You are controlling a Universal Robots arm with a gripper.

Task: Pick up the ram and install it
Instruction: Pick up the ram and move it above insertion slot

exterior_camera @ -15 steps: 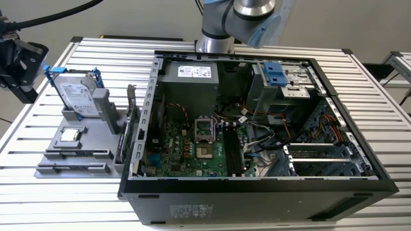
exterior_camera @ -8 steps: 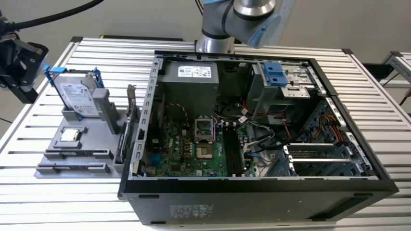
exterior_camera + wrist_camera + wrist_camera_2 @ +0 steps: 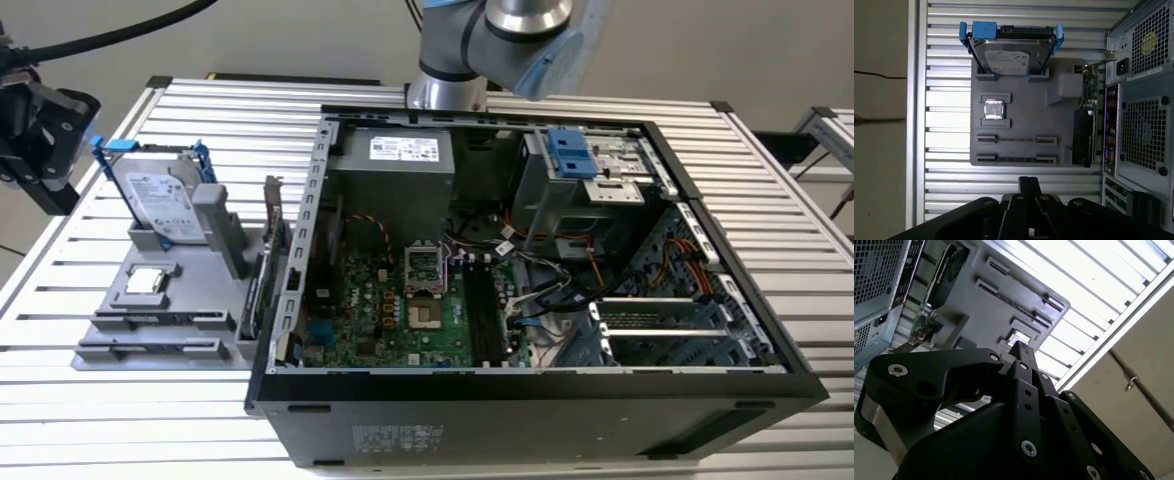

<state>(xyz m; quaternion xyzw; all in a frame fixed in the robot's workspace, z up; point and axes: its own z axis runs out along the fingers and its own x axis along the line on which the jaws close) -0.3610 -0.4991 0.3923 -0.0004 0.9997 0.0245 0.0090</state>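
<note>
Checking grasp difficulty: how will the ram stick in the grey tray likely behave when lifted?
The ram looks thin and flat, so it is probably light and stiff. It stands on edge in the grey tray, so a sideways nudge might tilt it.

Nothing legible: white label on the power supply, a printed label on the hard drive, a pale print block on the computer case outer panel (characters on all three cannot be made out).
</note>
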